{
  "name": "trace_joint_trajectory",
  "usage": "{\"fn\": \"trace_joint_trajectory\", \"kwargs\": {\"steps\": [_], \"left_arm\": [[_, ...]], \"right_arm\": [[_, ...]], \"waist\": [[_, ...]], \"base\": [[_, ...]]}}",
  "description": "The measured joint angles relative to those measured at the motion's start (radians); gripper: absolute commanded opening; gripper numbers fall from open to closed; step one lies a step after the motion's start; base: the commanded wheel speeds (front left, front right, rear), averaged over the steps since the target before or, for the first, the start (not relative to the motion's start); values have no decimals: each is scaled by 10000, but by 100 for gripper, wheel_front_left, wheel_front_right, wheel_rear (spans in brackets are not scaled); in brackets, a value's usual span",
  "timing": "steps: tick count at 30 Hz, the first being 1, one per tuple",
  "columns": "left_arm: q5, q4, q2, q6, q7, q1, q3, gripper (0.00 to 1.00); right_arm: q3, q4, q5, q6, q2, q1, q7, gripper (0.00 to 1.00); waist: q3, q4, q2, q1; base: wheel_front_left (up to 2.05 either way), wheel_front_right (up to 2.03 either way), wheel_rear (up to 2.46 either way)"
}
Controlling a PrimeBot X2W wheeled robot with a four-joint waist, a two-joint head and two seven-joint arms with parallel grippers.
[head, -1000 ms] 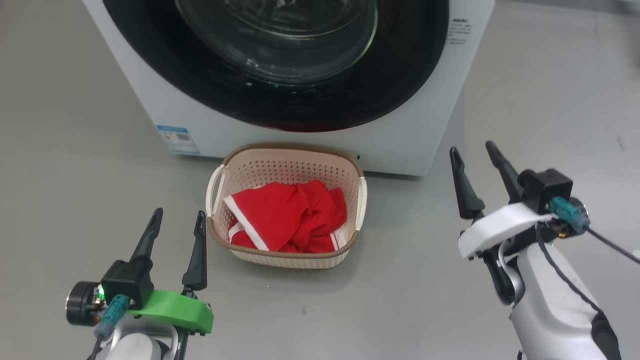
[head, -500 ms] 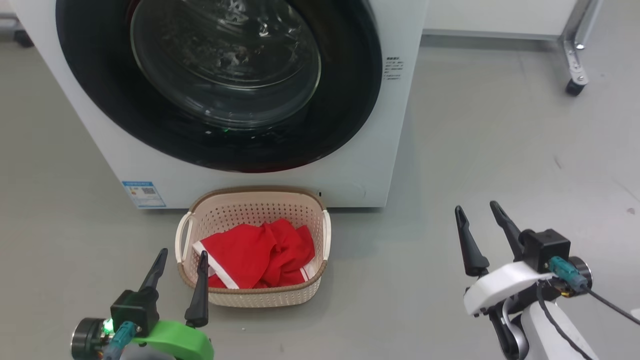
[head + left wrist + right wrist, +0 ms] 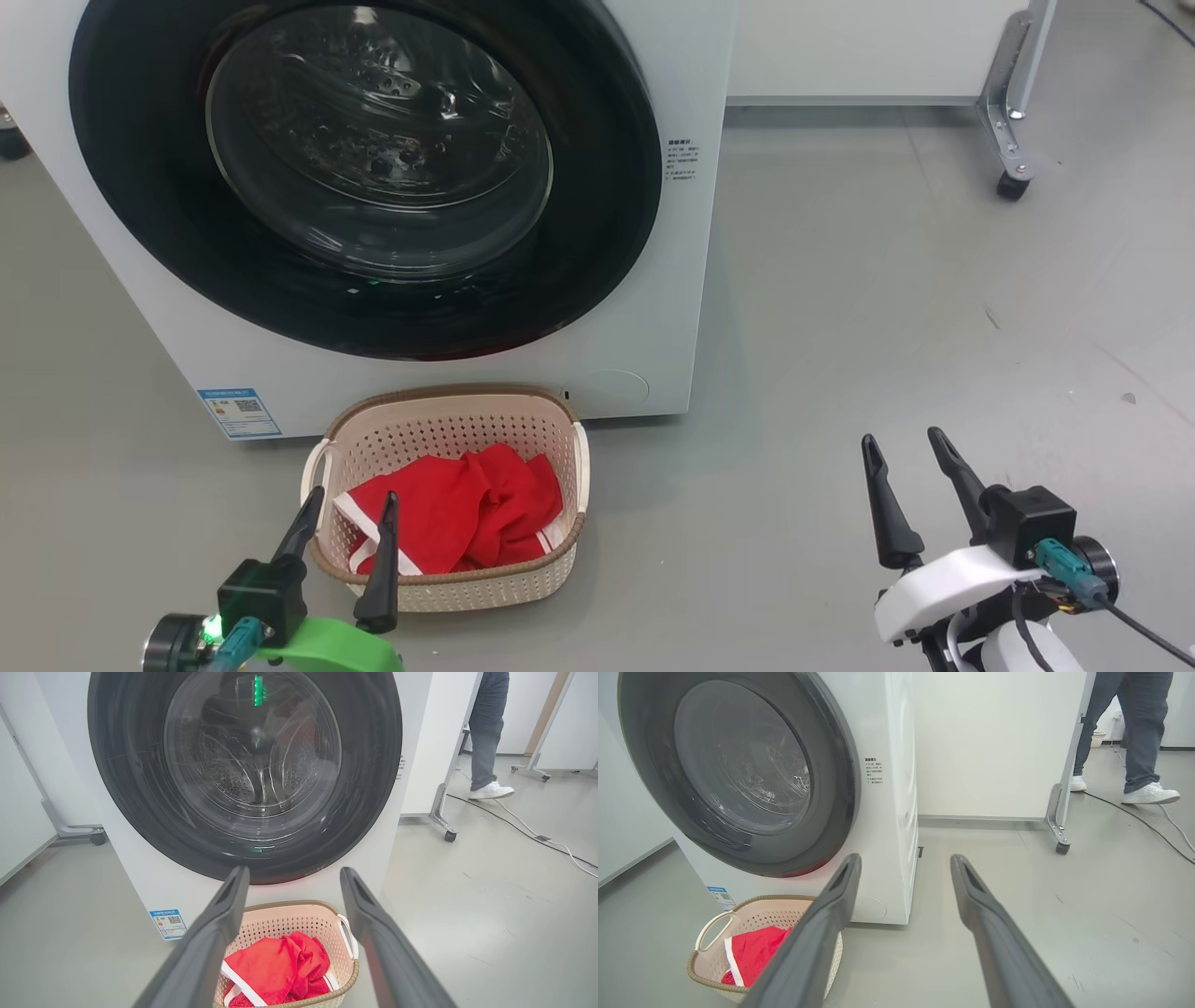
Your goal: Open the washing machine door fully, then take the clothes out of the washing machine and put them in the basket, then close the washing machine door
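The white washing machine point(image 3: 653, 308) point(image 3: 896, 812) fills the upper left, and its round black-rimmed door point(image 3: 364, 168) point(image 3: 247, 765) lies flat against the front. Red clothes point(image 3: 457, 518) point(image 3: 275, 970) with white trim lie in the cream basket point(image 3: 448, 429) point(image 3: 756, 912) on the floor just before the machine. My left gripper point(image 3: 353, 504) point(image 3: 292, 877) is open at the basket's near left corner, above its rim. At the lower right my right gripper point(image 3: 904, 446) point(image 3: 906, 865) hangs open over bare floor, holding nothing.
A white partition on a wheeled metal leg point(image 3: 1010, 131) point(image 3: 1057, 826) stands right of the machine. A person's legs point(image 3: 486, 742) point(image 3: 1139, 742) and a floor cable point(image 3: 537, 833) are beyond it. Grey floor point(image 3: 887, 308) spreads to the right.
The head camera has tilted up and turned, so the machine and basket sit lower and further left in the picture. Both grippers remain open and empty.
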Motion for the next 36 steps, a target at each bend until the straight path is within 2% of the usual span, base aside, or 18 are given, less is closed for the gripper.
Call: {"fn": "trace_joint_trajectory", "kwargs": {"steps": [15, 36], "left_arm": [[-82, -249, -6, 69, 90, 323, -4, 100], [-81, -556, -6, 148, 180, 378, -2, 100]], "right_arm": [[29, -512, -90, -17, 48, 731, 2, 100], [29, -911, -190, -86, 75, 987, 2, 100]], "waist": [[-78, -52, 0, 0], [0, 22, 0, 1]], "base": [[0, 0, 0], [0, 0, 0]]}}
